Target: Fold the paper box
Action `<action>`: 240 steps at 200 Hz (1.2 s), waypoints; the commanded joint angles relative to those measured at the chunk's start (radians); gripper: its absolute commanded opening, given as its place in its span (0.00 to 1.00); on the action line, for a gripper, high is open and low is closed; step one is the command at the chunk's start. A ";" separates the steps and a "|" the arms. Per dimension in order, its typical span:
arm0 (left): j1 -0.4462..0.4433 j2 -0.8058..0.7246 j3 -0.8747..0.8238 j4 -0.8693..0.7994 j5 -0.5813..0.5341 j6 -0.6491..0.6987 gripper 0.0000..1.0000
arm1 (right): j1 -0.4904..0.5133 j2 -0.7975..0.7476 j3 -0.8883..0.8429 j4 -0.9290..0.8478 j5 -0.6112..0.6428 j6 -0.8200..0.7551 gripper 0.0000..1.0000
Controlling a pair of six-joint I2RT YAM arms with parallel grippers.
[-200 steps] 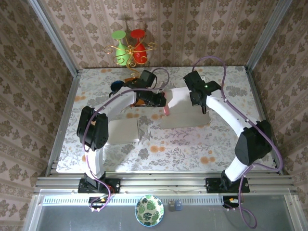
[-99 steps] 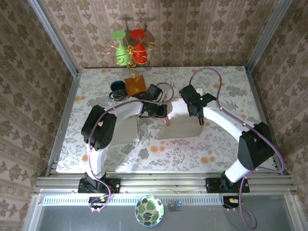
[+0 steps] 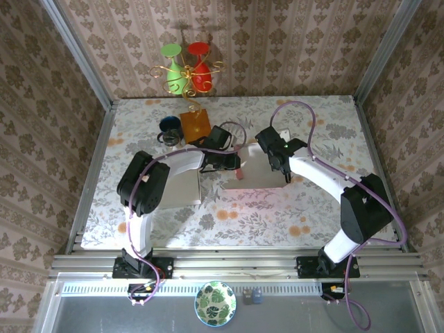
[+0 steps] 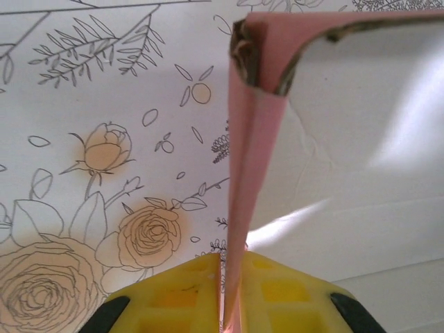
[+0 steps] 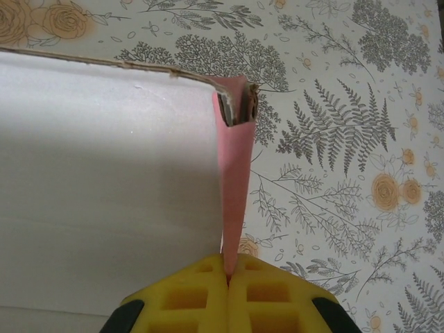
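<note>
**Both grippers holding the paper box, mid-table.**

The left gripper (image 3: 234, 164) is closed almost completely. Its yellow pads (image 4: 177, 295) meet on the thin pink left end flap (image 4: 250, 152) with only the card's thickness between them. In the left wrist view the flap stands on edge and runs straight away from the pads to a torn, doubled corner at the far end.

The right gripper (image 3: 283, 168) is closed just as tightly on the pink right end flap (image 5: 234, 173). Its pads (image 5: 187, 298) pinch the near tip of the flap, which widens towards a folded corner farther off.

The paper box (image 3: 257, 170) lies near the middle of the table (image 3: 277, 215), between the two grippers. Its white inner face is up and its base is held up off the floral cloth at the right end. The long axis runs left to right — the pinched flaps are the raised short ends. The white panel lies right of the flap in the left wrist view and left of it in the right wrist view.

Other items:
- A white sheet (image 3: 177, 187) lies flat to the left of the box, just beside the left arm.
- An orange block (image 3: 195, 123) and a dark cup (image 3: 168, 125) sit farther back on the left.
- The green and red goblets (image 3: 184, 68) stand at the far wall — well apart from the box.
</note>
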State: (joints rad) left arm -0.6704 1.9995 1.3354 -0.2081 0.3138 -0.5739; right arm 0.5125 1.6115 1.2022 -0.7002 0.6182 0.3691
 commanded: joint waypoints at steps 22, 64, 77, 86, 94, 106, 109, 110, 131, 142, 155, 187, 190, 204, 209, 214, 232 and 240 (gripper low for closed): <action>0.011 0.046 0.030 -0.049 -0.049 0.008 0.17 | 0.026 -0.016 -0.004 0.022 0.034 -0.011 0.00; 0.009 0.049 0.042 -0.076 -0.104 0.015 0.13 | 0.045 -0.025 -0.014 0.026 0.058 -0.005 0.00; 0.001 0.046 0.050 -0.102 -0.140 0.013 0.11 | 0.052 -0.031 -0.019 0.027 0.071 -0.002 0.00; -0.009 0.041 0.056 -0.126 -0.174 0.010 0.09 | 0.053 -0.034 -0.025 0.027 0.082 0.002 0.00; -0.023 0.034 0.056 -0.145 -0.208 0.007 0.08 | 0.054 -0.040 -0.032 0.030 0.088 0.009 0.00; -0.043 0.023 0.056 -0.181 -0.273 -0.013 0.09 | 0.055 -0.047 -0.046 0.040 0.096 0.013 0.00; -0.049 0.020 0.054 -0.188 -0.287 -0.020 0.10 | 0.055 -0.048 -0.050 0.042 0.098 0.018 0.00; -0.050 0.018 0.053 -0.189 -0.291 -0.022 0.10 | 0.055 -0.047 -0.051 0.042 0.099 0.018 0.00; -0.076 -0.010 0.015 -0.202 -0.366 -0.069 0.12 | 0.057 -0.060 -0.073 0.051 0.100 0.034 0.00; -0.087 -0.019 0.002 -0.201 -0.392 -0.074 0.13 | 0.060 -0.065 -0.082 0.058 0.101 0.040 0.00; -0.094 -0.019 0.007 -0.227 -0.422 -0.075 0.13 | 0.064 -0.071 -0.090 0.062 0.102 0.048 0.00; -0.103 -0.019 0.005 -0.264 -0.486 -0.089 0.09 | 0.076 -0.064 -0.093 0.067 0.109 0.060 0.00; -0.104 -0.019 0.006 -0.270 -0.495 -0.092 0.09 | 0.077 -0.064 -0.092 0.068 0.109 0.061 0.00; -0.111 -0.023 0.003 -0.280 -0.513 -0.101 0.05 | 0.080 -0.061 -0.092 0.071 0.111 0.062 0.00; -0.112 -0.025 0.004 -0.283 -0.519 -0.101 0.04 | 0.082 -0.061 -0.092 0.073 0.111 0.062 0.00; -0.115 -0.025 0.005 -0.289 -0.526 -0.106 0.03 | 0.083 -0.060 -0.090 0.074 0.111 0.063 0.00; -0.123 -0.023 0.018 -0.318 -0.552 -0.122 0.00 | 0.085 -0.053 -0.088 0.077 0.110 0.063 0.00; -0.130 -0.022 0.022 -0.326 -0.568 -0.139 0.00 | 0.087 -0.053 -0.088 0.078 0.109 0.062 0.00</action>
State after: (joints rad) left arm -0.7994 1.9770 1.3685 -0.3786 -0.1280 -0.6693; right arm 0.5957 1.5715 1.1206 -0.6140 0.6586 0.4049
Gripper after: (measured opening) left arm 0.059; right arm 0.066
